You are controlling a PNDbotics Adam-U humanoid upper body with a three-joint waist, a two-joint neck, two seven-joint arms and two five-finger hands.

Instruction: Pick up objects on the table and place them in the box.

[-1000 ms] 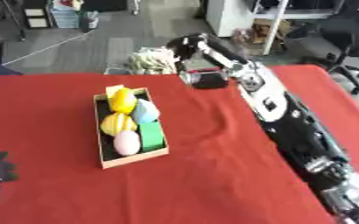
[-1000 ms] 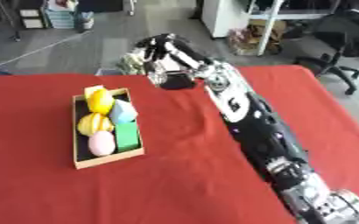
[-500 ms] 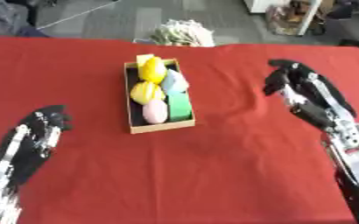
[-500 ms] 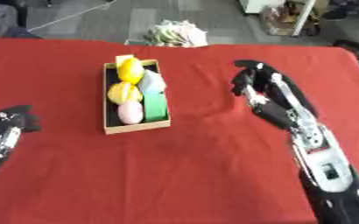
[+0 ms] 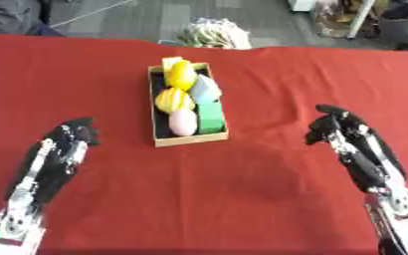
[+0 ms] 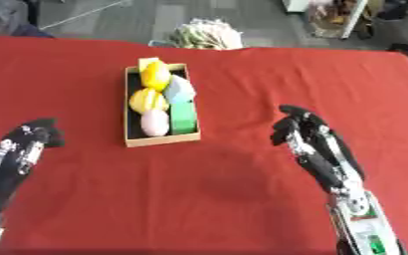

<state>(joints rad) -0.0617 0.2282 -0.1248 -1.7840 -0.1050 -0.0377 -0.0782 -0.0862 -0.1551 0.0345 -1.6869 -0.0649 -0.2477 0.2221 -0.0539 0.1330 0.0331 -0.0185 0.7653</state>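
A shallow cardboard box [image 5: 158, 141] lies on the red table [image 5: 259, 89]. Inside it are a yellow banana-like piece [image 5: 180, 73], a pale blue-grey piece [image 5: 205, 89], a yellow round fruit [image 5: 172, 99], a green block [image 5: 211, 117] and a pink egg-shaped piece [image 5: 182, 122]. My left hand [image 5: 72, 137] rests over the cloth at the lower left, well left of the box, fingers relaxed and holding nothing. My right hand [image 5: 336, 127] hovers at the right of the box, fingers loosely bent, empty.
A bundle of pale cloth or rope [image 5: 211, 36] lies just beyond the table's far edge. Grey office floor and chair legs [image 5: 364, 20] show behind. The red cloth stretches bare around the box on all sides.
The view has shifted, so the box sits a little higher in the picture. My right arm has drawn back toward me; the right hand has dropped lower, away from the box's far end.
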